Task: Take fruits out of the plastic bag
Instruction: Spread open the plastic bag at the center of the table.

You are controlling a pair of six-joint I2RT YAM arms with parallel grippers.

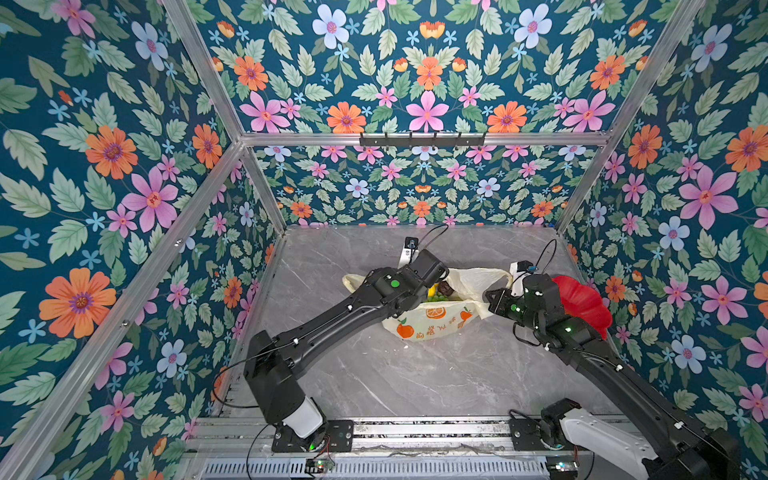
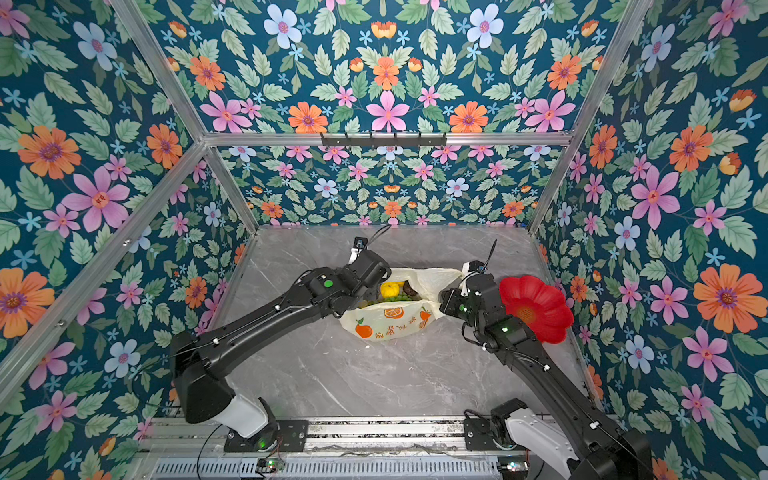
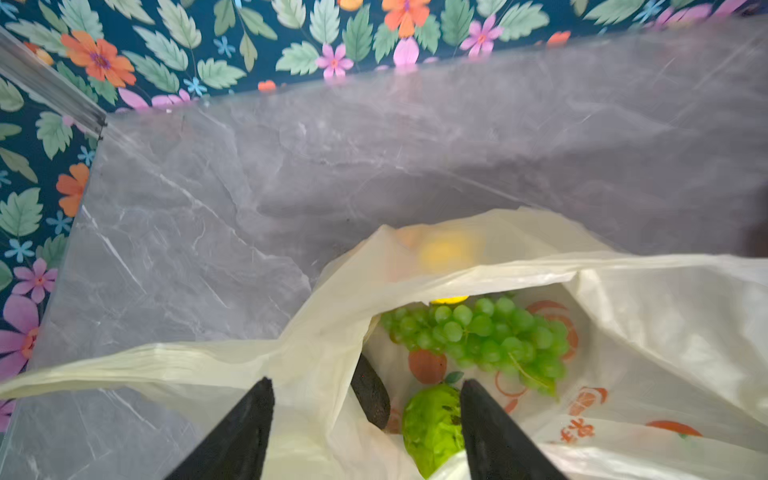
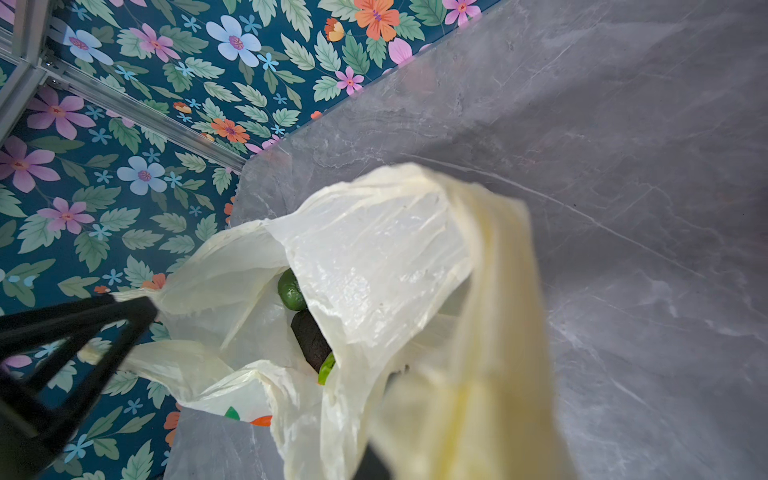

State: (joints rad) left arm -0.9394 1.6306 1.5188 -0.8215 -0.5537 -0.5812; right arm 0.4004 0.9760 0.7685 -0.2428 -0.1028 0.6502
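While your left claw (image 3: 365,381) gapes wide and empty above the bag (image 1: 428,322) rim on the tabletop (image 1: 395,374), closing lower down risks pinching film with the avocado (image 3: 372,390) inside. Right claw (image 1: 490,296), clamped on the handle (image 4: 503,270), could tear it.

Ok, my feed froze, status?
Left claw open at bag mouth. Right claw shut on bag handle. Grapes, avocado inside. Bag rim below left claw's gap.

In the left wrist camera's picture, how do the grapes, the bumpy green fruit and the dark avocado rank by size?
1. Grape bunch, largest.
2. Bumpy green fruit, nearer the camera and partly cut off, so unsure.
3. Dark avocado, smallest showing; the plastic bag hides part of it.
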